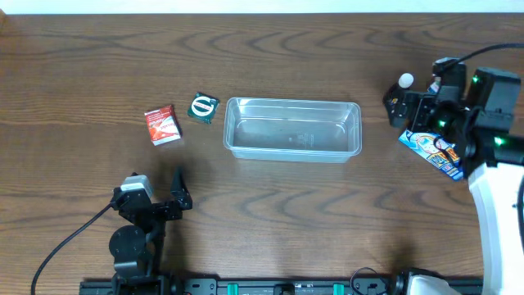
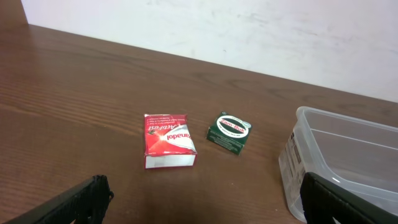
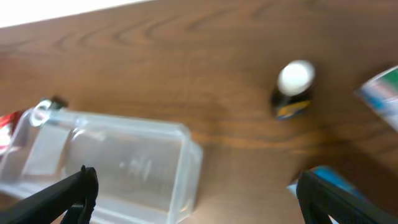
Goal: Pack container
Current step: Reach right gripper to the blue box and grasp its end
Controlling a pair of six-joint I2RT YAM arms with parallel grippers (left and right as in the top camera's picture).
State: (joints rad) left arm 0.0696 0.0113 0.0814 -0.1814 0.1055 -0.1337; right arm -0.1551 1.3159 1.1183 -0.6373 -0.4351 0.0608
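The clear rectangular container (image 1: 292, 129) lies empty at the table's middle; it also shows in the left wrist view (image 2: 336, 155) and the right wrist view (image 3: 112, 162). A red and white box (image 1: 162, 124) (image 2: 168, 141) and a small green packet (image 1: 203, 107) (image 2: 230, 132) lie left of it. A small white-capped bottle (image 1: 405, 82) (image 3: 293, 89) and a blue packet (image 1: 434, 152) (image 3: 326, 180) lie to its right. My left gripper (image 1: 164, 197) (image 2: 205, 205) is open and empty, near the front left. My right gripper (image 1: 409, 111) (image 3: 193, 199) is open and empty, above the blue packet and bottle.
The dark wooden table (image 1: 286, 221) reaches a white wall at the back. A black cable (image 1: 65, 242) runs from the left gripper's wrist camera. The right arm's white body (image 1: 499, 205) stands at the right edge.
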